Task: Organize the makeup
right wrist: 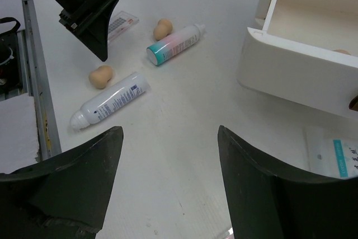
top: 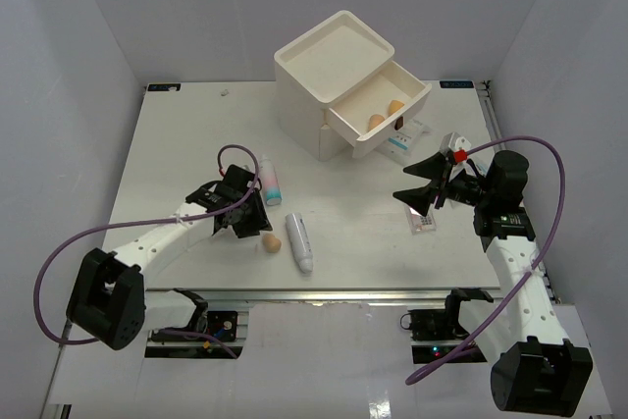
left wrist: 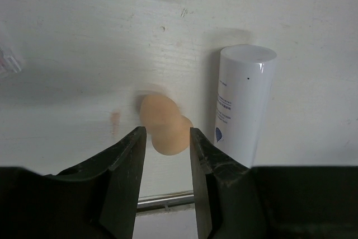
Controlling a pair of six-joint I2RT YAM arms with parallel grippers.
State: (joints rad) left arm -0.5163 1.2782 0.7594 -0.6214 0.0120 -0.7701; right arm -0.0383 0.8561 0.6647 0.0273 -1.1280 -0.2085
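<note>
Where the left arm reaches over the white counter, the left claw points downward. Its fingers stand partly apart and grip nothing. A tan egg-shaped sponge lies on the counter at the mouth of that gap. The left wrist view shows it blurred, and the right wrist view shows it resting on the counter below the fingertips. A flat sachet with pink print lies partly hidden behind this claw in the right wrist view.

Just right of the sponge, a white tube with blue print lies on its side. Farther back, a pink-label tube lies flat with its teal base toward the near edge. A second sponge sits just beside it.

At the centre rear stands the white drawer box. One drawer is pulled out toward the right and holds two more sponges. Sachets with teal print lie on the counter at the drawer's front.

The right claw hovers above the counter with its fingers spread wide and nothing between them. One pink-print sachet lies on the counter just beside it.
</note>
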